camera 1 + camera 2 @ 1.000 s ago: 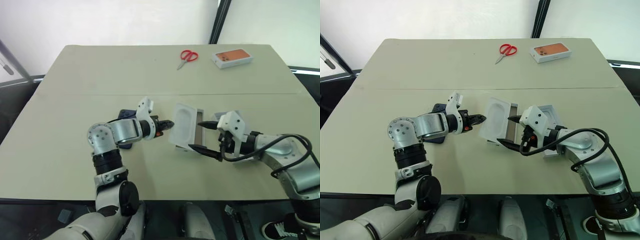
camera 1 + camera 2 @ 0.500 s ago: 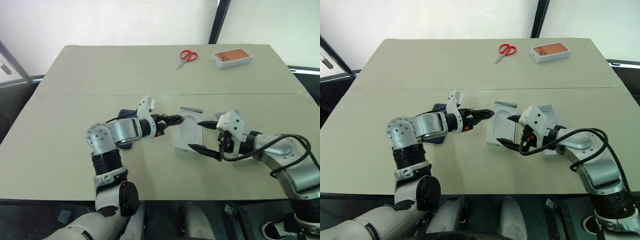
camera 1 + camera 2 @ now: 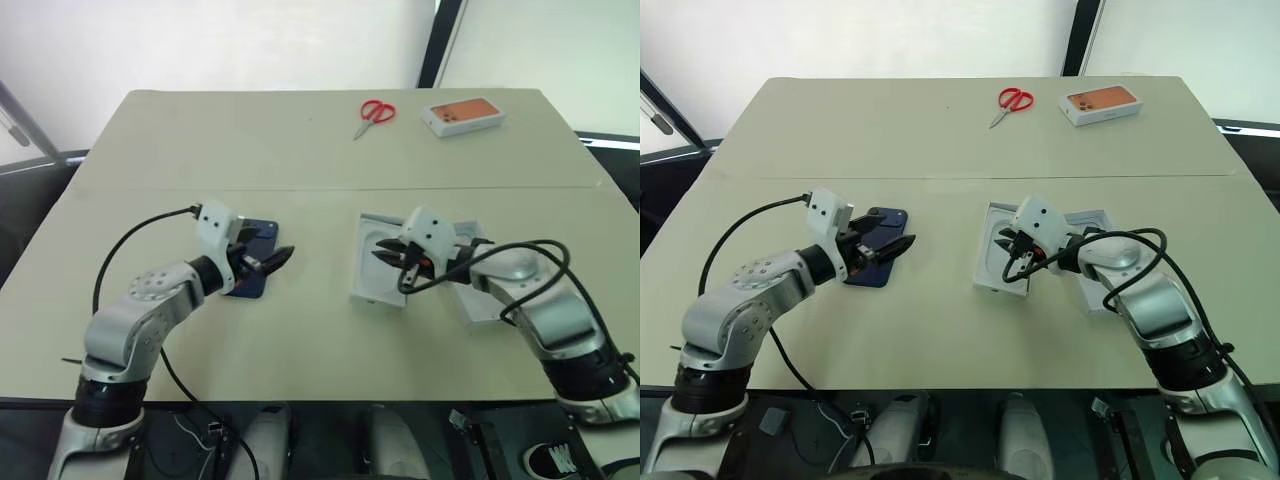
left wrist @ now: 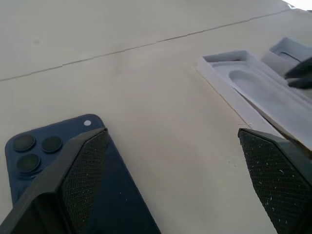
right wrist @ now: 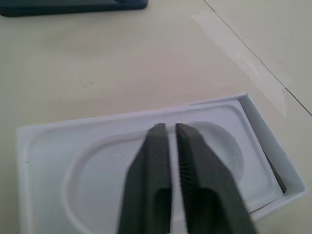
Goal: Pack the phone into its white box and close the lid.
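Left eye view puts the left pincer [image 3: 272,258] over the middle of the slim dark navy-blue smartphone [image 3: 890,217], its two black fingers spread wide. A second ago that pincer was pinched on the thin white moulded insert [image 5: 97,165] near the middle of the beige table [image 3: 300,150], holding it tipped up. It has since let go and swung out to the phone, which lies flat, camera bump on the far side of the fingers, not yet gripped.

To the right, well apart from the phone, the shallow white cardboard tray [image 3: 375,285] now lies flat with the insert seated inside. The right pincer [image 5: 166,127], wide open a second ago, is pressed together just above the insert's oval recess; whether it touches I cannot tell. Just beyond that pincer, under its arm, lies the white cardboard lid [image 3: 1095,217].

My reading: the insert is settled, so the phone pick-up comes next, and the right pincer will have to clear the tray first.

Bare tabletop runs between phone and tray, giving a free path. Red-handled scissors [image 3: 377,112] and a white box with an orange phone picture [image 3: 463,116] sit far off by the back edge.
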You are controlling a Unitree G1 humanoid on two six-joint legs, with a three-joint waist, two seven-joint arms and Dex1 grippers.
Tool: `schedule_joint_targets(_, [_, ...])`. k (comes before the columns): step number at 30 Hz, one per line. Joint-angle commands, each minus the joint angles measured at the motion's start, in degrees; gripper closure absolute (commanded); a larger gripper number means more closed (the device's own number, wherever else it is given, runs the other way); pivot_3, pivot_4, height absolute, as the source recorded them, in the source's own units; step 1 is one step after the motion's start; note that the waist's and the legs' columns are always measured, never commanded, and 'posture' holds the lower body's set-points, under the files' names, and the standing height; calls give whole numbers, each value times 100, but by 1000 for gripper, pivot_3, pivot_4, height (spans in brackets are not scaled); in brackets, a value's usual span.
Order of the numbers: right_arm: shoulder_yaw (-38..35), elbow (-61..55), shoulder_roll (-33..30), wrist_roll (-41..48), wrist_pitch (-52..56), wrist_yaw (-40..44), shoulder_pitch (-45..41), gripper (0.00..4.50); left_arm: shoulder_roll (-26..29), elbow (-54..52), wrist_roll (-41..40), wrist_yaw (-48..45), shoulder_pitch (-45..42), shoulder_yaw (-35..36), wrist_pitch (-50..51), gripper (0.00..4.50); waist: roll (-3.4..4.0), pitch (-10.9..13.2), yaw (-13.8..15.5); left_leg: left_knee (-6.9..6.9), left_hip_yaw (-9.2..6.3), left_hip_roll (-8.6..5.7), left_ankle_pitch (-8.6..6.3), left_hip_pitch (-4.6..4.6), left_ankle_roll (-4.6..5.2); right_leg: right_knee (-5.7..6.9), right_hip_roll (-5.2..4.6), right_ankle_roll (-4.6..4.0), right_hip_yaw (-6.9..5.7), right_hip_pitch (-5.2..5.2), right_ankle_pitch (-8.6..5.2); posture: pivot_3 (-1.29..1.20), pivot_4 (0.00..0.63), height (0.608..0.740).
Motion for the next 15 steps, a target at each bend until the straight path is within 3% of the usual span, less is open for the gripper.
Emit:
schedule_joint_targets(1, [167,170,95,-294,109,-120,-221,4476,323,-248,214,-698,411,9,-761,0,0,0,-8,-1,0,0,0,0,1,0,0,0,0,-1,0,0,150,697])
schedule_joint_targets(9, [379,1332,550,-942,-363,-495,-675,4476,749,-534,-139,-1763,1171,176,-1071,0,4,2,-14,1,0,0,-17,-1,30,0,-2,-1,-2,-1,0,0,150,697])
schedule_joint_targets(15, [521,2135,798,-1491,-1021,-785,-903,4476,650,-767,-384,-1986,1441,200,-1150,0,5,3,-84,0,-2,1,-17,-1,31,3,3,0,-4,-1,1,0,150,697])
